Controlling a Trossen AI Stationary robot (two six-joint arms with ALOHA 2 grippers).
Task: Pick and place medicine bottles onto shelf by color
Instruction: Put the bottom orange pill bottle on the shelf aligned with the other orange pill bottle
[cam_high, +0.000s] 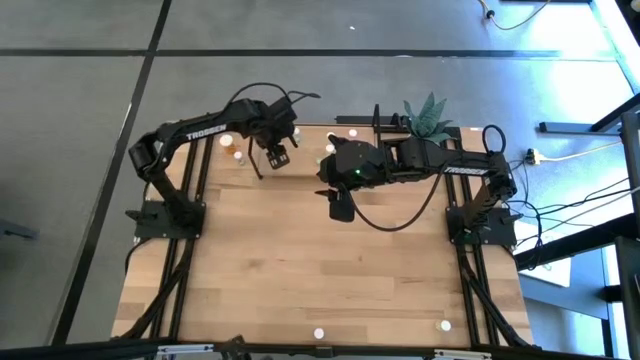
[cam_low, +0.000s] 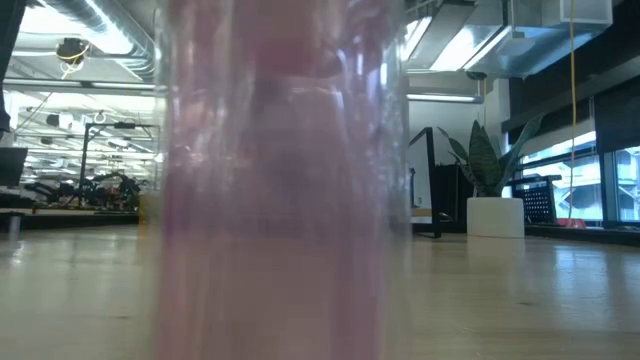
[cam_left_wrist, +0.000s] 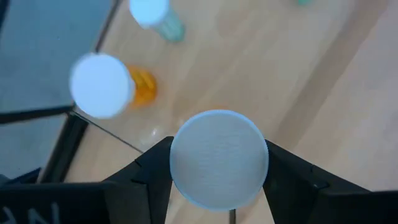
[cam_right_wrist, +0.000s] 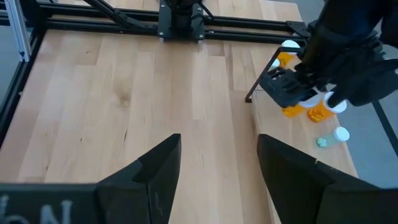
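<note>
Since only its ribbed white cap is seen from above in the left wrist view, the colour of the held bottle (cam_left_wrist: 217, 158) cannot be told. It is clamped between the fingers (cam_left_wrist: 152, 171) of the left gripper (cam_high: 276, 152), which are closed on it from both sides just below the cap. The grip is found along the far edge of the table (cam_high: 300, 270), well away from the plant (cam_high: 430, 115) on the left arm's side.

Two more bottles are seen just beyond it, farther from the plant: an orange bottle (cam_left_wrist: 140, 87) and a greenish bottle (cam_left_wrist: 168, 25), both white-capped and standing on the table.

A bottle of this kind is judged to be very light, stiff and smooth-walled (thin plastic, most likely), so little squeeze is needed and crushing is unlikely. Slipping or tipping is the likelier trouble. The round body offers only a narrow line of contact to flat fingers, and the bottle is easily knocked over when set down. The best hold is thought to be across the body just under the cap, where the cap's rim acts as a stop against sliding. The bottle should be kept upright.

The right gripper (cam_right_wrist: 217, 165) is held over the bare table, nearer the plant than the left one. Its fingers are about half open with nothing between them.

A pinkish bottle (cam_low: 280, 180) stands right against the low camera, far from the plant.
</note>
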